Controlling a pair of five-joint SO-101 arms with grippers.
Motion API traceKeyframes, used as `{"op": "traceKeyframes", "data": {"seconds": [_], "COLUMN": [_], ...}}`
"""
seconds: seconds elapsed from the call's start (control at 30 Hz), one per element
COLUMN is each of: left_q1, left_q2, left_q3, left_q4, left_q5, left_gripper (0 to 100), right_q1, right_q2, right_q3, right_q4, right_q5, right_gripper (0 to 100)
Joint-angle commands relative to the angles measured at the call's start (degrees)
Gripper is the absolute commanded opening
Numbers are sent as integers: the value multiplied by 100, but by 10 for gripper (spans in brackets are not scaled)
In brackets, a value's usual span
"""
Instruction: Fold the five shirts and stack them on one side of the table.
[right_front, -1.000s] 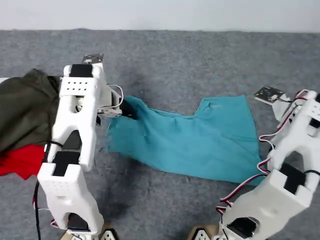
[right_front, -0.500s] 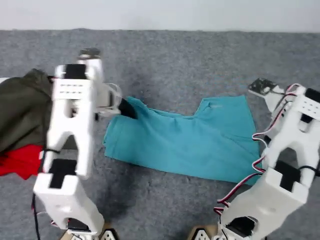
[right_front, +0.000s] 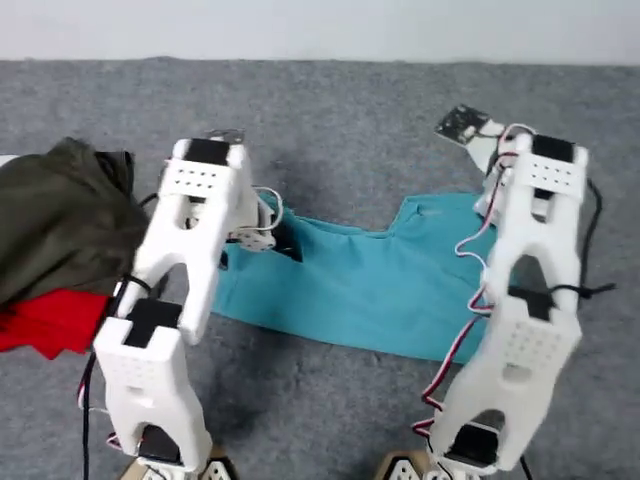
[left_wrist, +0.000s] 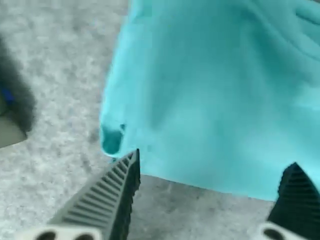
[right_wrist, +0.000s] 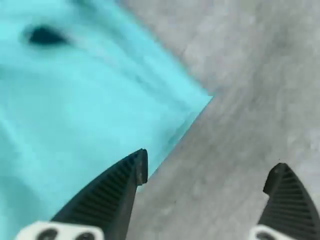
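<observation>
Teal shirt (right_front: 380, 290) lies flat mid-desk (right_front: 350, 120), folded in half once.

My left fingers (left_wrist: 117, 187) are apart, empty, poised at the shirt's edge on the pile side. The hem runs between the tips, so closing there should pinch it.

My right fingers (right_wrist: 117, 187) are likewise spread and empty, straddling the shirt's far right corner, one tip over cloth, the other over bare desk.

Judgement: with both ends taken together, the cloth would lift evenly for a fold.

Olive garment (right_front: 60, 220) and red garment (right_front: 50, 322) are heaped at the desk's left edge, touching each other, unfolded.
</observation>
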Motion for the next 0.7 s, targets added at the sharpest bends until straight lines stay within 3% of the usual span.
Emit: {"op": "traceKeyframes", "data": {"seconds": [0.0,0.3,0.57,0.67], "left_q1": [-220,-202,-220,-220], "left_q2": [-387,-378,-369,-396], "left_q3": [-22,-22,-22,-22], "left_q4": [193,193,193,193], "left_q5": [53,79,79,79], "left_gripper": [405,405,405,405], "right_q1": [-145,-154,-251,-268], "right_q2": [760,2826,3864,4004], "right_q3": [-1415,-4352,-6119,-6215], "right_q4": [374,1701,1877,1877], "right_q5": [-70,-88,-519,-448], "right_gripper": [372,357,33,13]}}
